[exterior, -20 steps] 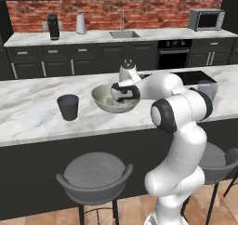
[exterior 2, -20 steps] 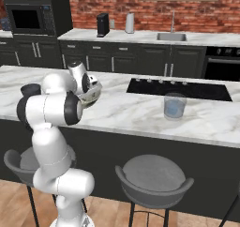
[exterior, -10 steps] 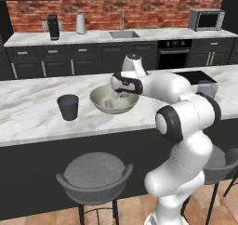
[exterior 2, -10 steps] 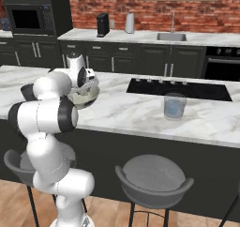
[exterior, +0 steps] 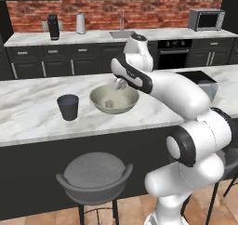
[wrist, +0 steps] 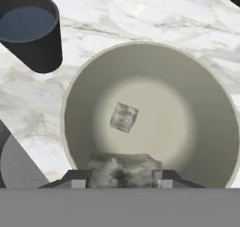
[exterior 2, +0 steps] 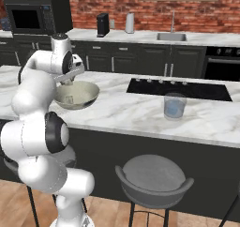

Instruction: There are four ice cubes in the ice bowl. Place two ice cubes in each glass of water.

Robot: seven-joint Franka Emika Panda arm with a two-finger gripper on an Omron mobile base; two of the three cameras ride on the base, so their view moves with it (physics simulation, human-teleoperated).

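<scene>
While the end effector hangs just over the bowl, its two tips look pressed on an ice cube, one tip on each side. That cube looks big and fuzzy in the hand view because it is so near the camera. It fills the gap between the tips.

One loose cube lies flat near the middle of the bowl floor. More cubes could be behind the held one; I cannot tell.

The bowl sits on the white marble counter. The dark cup stands near the bowl, not touching it, and it has bluish water in it. The clear glass stands well apart from the bowl, farther along the counter, near the black stove top.

I think the ice will be very light, hard and slippery. It is small, so it could pop out if it is pinched on its corners. The best hold is on two flat sides that face each other, right in the middle, with a soft, even squeeze. It will not bend, but it could slide when wet, so a slow and smooth carry would be safest. Over a cup, it should be let go low down, so the water does not splash.
</scene>
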